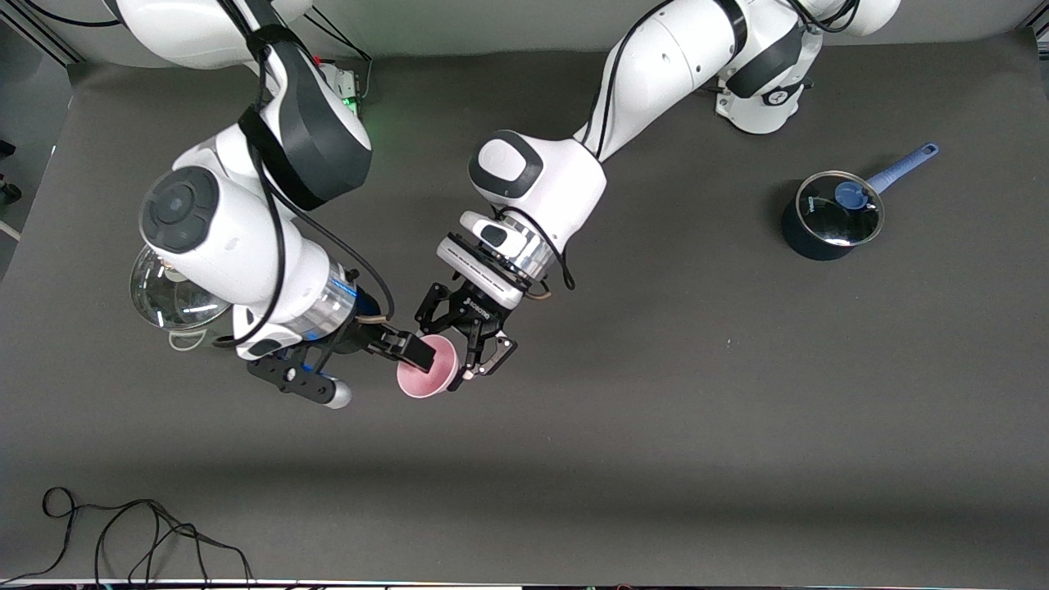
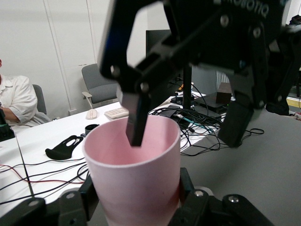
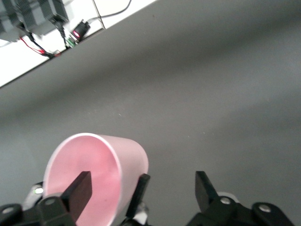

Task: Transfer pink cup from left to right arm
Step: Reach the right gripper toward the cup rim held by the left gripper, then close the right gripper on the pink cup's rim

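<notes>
**Pink cup held by the left gripper above the table**

The small pale pink plastic tumbler (image 1: 428,370), tapered and handleless, is held up over the middle of the dark grey table (image 1: 656,426). It is clamped around its lower body by the left gripper (image 1: 469,354), whose jaws are clenched on it. The right gripper (image 1: 410,351) is set at the rim with jaws spread, 1 finger (image 2: 137,120) inside the cup's mouth. A blue-handled dark saucepan (image 1: 832,215) with a glass lid stands toward the left arm's end.

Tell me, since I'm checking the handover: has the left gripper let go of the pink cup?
No: the left gripper is clamped on the pink cup.
</notes>
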Tool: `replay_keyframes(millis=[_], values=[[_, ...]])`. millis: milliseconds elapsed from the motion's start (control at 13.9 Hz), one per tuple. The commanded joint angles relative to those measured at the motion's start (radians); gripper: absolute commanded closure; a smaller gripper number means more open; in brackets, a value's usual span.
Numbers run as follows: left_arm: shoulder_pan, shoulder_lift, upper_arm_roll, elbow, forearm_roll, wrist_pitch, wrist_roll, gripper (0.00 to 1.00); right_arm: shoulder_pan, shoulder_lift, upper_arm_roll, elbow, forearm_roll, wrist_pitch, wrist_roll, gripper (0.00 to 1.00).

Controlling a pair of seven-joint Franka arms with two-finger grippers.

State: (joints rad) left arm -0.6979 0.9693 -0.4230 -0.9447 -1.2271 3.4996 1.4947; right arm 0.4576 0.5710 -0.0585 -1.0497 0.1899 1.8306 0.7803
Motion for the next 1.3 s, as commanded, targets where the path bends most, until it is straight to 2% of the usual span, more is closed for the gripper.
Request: replay_keyframes(millis=[0,72,433,577,721,1226], values=[[-0.015,-0.009,0.018,0.006,0.000,0.007,-0.022,1.00,0.004,0.018,-0.004,0.051,-0.012,0.015,0.025,0.21],[-0.015,-0.009,0.018,0.006,0.000,0.007,-0.022,1.00,0.004,0.024,-0.004,0.051,-0.014,0.024,0.025,0.26],[-0.015,-0.009,0.018,0.006,0.000,0.007,-0.022,1.00,0.010,0.044,-0.003,0.051,-0.014,0.038,0.025,0.26],[-0.015,-0.009,0.018,0.006,0.000,0.007,-0.022,1.00,0.010,0.044,-0.001,0.053,-0.014,0.038,0.027,0.42],[-0.015,-0.009,0.018,0.006,0.000,0.007,-0.022,1.00,0.010,0.044,-0.003,0.056,-0.014,0.038,0.025,0.53],[-0.015,-0.009,0.018,0.006,0.000,0.007,-0.022,1.00,0.010,0.043,-0.004,0.056,-0.014,0.038,0.027,0.75]])
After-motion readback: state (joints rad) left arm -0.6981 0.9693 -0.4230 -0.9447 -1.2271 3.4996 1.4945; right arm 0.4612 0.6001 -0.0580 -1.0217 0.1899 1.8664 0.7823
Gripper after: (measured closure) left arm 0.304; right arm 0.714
